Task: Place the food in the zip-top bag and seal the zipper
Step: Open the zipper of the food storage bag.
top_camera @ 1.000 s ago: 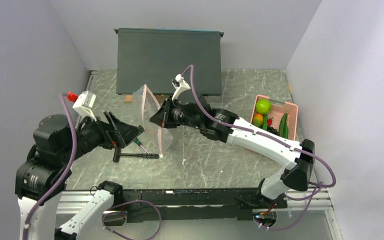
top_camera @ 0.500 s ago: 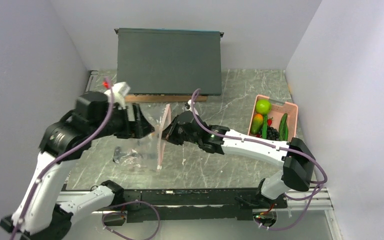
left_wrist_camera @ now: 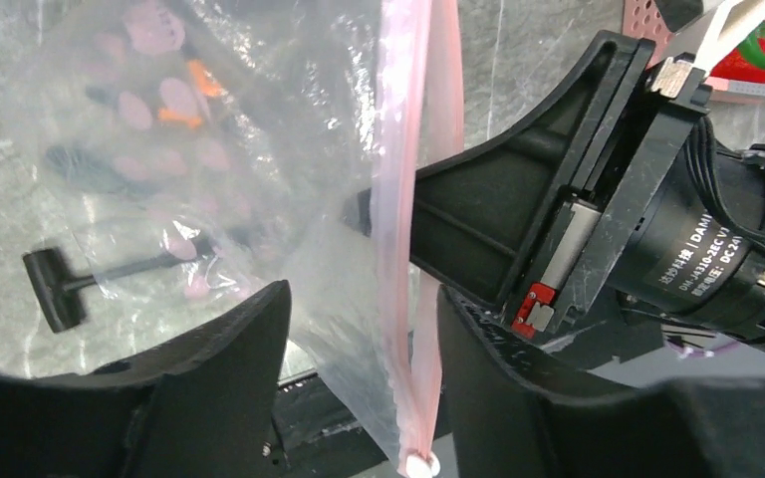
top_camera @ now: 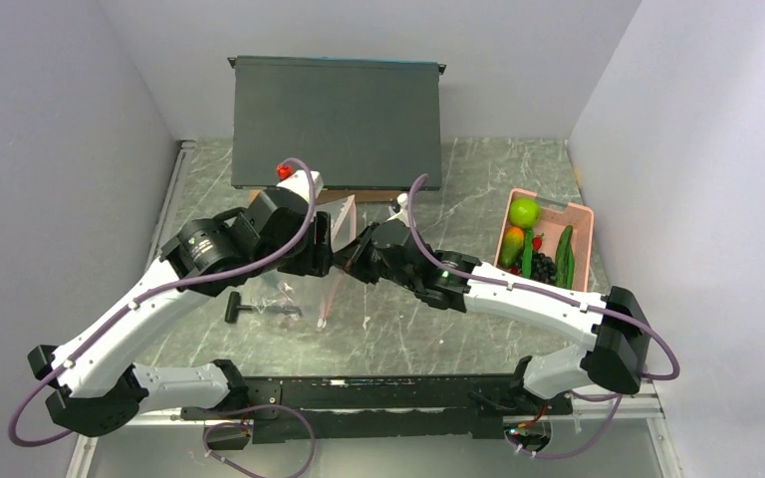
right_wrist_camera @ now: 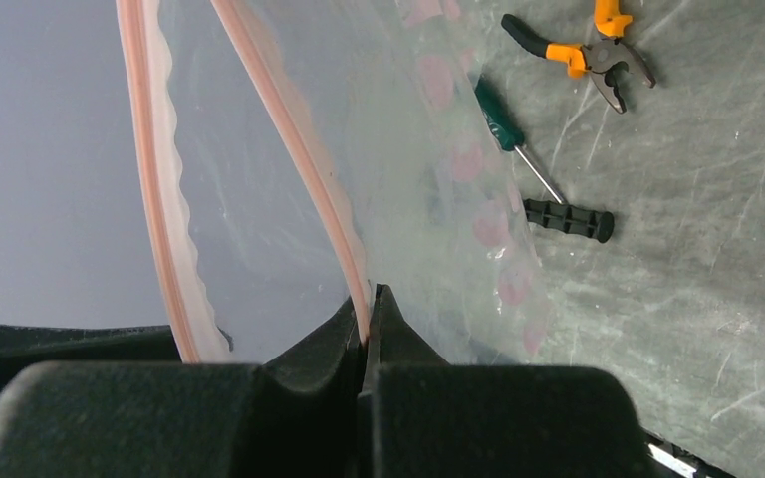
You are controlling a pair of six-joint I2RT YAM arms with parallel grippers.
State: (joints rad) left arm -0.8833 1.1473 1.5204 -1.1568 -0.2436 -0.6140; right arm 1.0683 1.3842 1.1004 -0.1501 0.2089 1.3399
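The zip-top bag [top_camera: 327, 289] hangs upright in mid-table, clear with pink dots. My right gripper [right_wrist_camera: 367, 311] is shut on one side of the pink zipper [right_wrist_camera: 304, 149] at the bag's mouth; the other side [right_wrist_camera: 157, 199] bows away, leaving the mouth open. My left gripper [left_wrist_camera: 361, 294] is open, its fingers [left_wrist_camera: 249, 339] on either side of the zipper strip [left_wrist_camera: 403, 289] with gaps on both sides. The food lies in the pink basket [top_camera: 583, 214] at the right: a lime-green fruit [top_camera: 524, 211], an orange piece [top_camera: 513, 239] and a dark cucumber [top_camera: 565, 249]. No food shows inside the bag.
Orange-handled pliers [right_wrist_camera: 588, 50], a green-handled screwdriver [right_wrist_camera: 503, 124] and a black-handled tool [right_wrist_camera: 568, 219] lie on the marble table under and beside the bag. A dark panel [top_camera: 337, 119] stands at the back. Both arms meet close together at mid-table.
My left arm swung right and forward to the bag, and its jaws narrowed around the zipper strip. The right gripper, still holding the bag, shifted a little right.
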